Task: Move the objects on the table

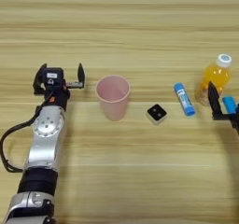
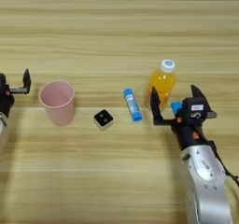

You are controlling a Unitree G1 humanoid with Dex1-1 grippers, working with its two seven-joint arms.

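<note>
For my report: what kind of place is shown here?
Probably a robot test bench: a bare wooden table, a few small props such as a pink cup and a bottle of orange drink, and two robot arms.

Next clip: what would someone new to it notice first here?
Probably the bright bottle of orange drink at the right of the row, with the right gripper open just in front of it. Left of it lie a blue stick, a small white cube and an upright pink cup. The left gripper sits open beside the cup, on the pale wooden table.
</note>
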